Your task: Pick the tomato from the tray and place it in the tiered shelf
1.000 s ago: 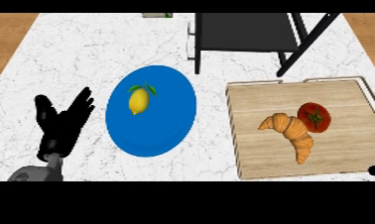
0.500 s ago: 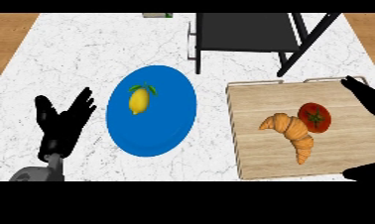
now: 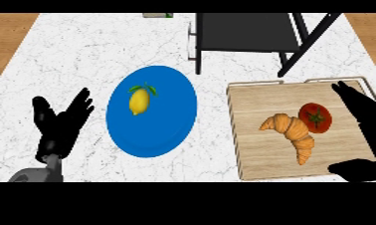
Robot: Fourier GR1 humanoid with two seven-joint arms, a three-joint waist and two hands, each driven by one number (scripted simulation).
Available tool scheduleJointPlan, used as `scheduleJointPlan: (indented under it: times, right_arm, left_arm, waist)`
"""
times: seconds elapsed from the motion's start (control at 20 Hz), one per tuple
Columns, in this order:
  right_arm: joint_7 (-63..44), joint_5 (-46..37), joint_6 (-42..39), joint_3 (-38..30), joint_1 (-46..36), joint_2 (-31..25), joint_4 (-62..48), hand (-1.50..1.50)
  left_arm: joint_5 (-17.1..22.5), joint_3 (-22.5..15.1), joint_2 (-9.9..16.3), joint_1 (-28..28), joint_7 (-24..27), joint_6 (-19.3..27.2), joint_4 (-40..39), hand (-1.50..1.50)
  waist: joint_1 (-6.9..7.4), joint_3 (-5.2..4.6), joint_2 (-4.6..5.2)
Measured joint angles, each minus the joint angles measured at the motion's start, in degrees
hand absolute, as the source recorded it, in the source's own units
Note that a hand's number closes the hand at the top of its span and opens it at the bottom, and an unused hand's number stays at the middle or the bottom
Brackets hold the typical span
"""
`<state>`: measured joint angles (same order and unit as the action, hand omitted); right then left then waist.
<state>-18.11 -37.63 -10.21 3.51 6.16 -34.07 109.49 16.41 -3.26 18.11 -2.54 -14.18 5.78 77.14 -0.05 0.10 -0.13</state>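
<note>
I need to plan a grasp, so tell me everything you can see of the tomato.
The tomato is round, glossy red, with a small green stem star facing up. It sits on the wooden tray, in its right half, looking whole. Its left side meets or overlaps the croissant; actual contact cannot be told. The right hand, fingers straight, is just to its right, not touching it. Nothing covers it.

I note a lemon [image 3: 140, 101] lying on a blue plate [image 3: 163, 129] on the white marble counter [image 3: 88, 55]. A croissant [image 3: 292, 133] lies well apart, to the plate's right.
</note>
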Motion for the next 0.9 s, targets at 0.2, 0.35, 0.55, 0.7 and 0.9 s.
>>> scheduleJointPlan:
  times: [0.2,0.35,0.55,0.7,0.9]
  right_arm:
    - [1.73,-3.43,0.43,-0.12,-1.57,3.45,-3.48,-1.5]
    - [2.6,-6.15,0.8,-0.29,-1.64,5.24,-5.02,-1.5]
    - [3.95,-10.1,2.97,-0.55,-4.15,7.4,-10.34,-1.5]
    - [4.67,-12.6,4.03,-1.14,-3.44,8.51,-11.01,-1.5]
    - [7.69,-14.63,6.15,-2.8,-5.37,9.29,-16.0,-1.5]
  left_arm:
    - [-1.05,1.02,-0.97,-0.05,0.14,-1.15,-0.27,0.0]
    - [-1.66,1.87,-1.35,0.3,0.23,-2.01,-0.04,0.0]
    - [-2.56,2.53,-2.09,-0.29,0.09,-2.61,-0.63,0.0]
    - [-3.23,3.14,-2.86,-0.37,-0.32,-2.71,-0.64,0.0]
    - [-4.66,3.19,-3.96,-0.89,-1.45,-2.12,-0.07,0.0]
  waist:
    - [0.06,0.05,-0.02]
    - [0.05,0.06,-0.03]
    - [0.15,0.12,-0.05]
    - [0.08,0.12,-0.07]
    - [0.17,0.16,-0.1]
